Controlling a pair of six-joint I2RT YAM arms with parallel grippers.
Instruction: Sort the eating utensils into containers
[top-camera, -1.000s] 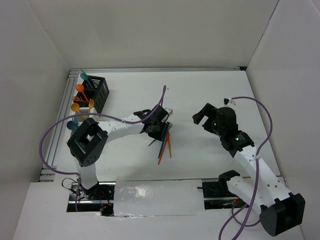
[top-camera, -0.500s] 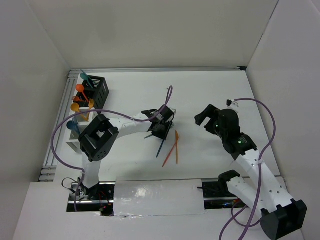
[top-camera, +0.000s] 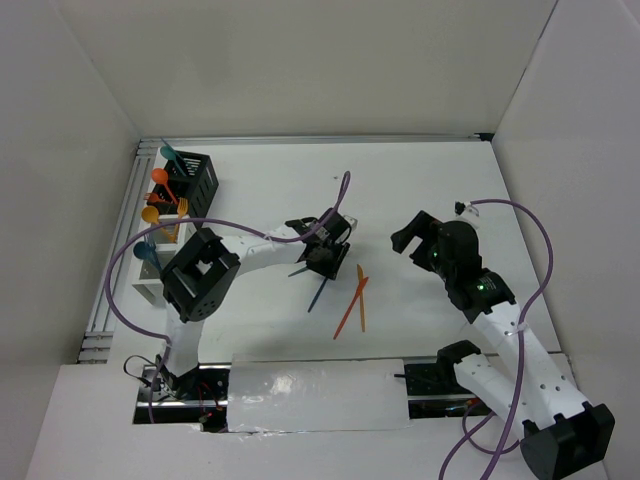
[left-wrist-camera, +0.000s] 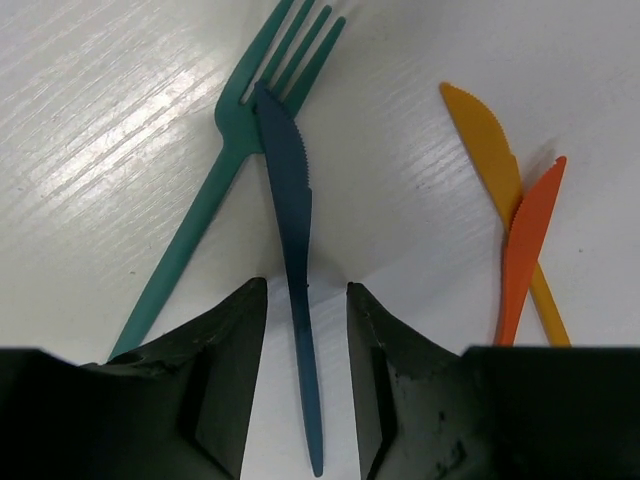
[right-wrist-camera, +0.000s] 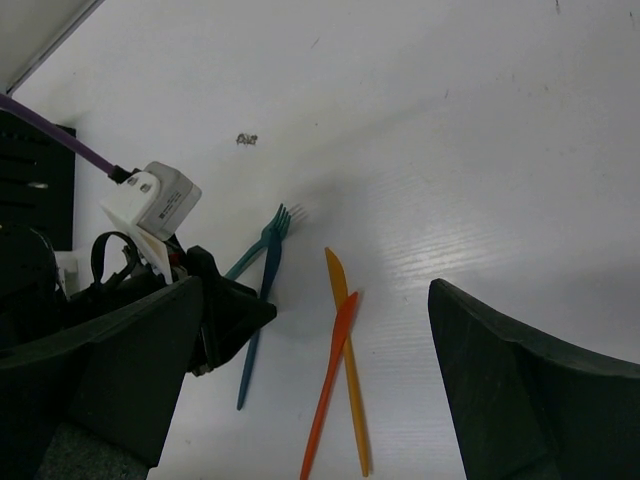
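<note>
Blue knife (left-wrist-camera: 295, 220) lies on the surface (left-wrist-camera: 120, 120) between the left end effector's (left-wrist-camera: 303, 300) half-parted jaws, touching neither. Right end effector (right-wrist-camera: 318, 330) gapes wide, holding nothing.

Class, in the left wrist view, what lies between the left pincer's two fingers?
The dark blue knife lies in that gap, touching neither finger of the left pincer, seen in the left wrist view.

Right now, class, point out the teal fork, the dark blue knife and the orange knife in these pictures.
teal fork (left-wrist-camera: 238, 115): left wrist view, base of the tines.
dark blue knife (left-wrist-camera: 285, 160): left wrist view, serrated blade.
orange knife (left-wrist-camera: 532, 215): left wrist view, blade.
</note>
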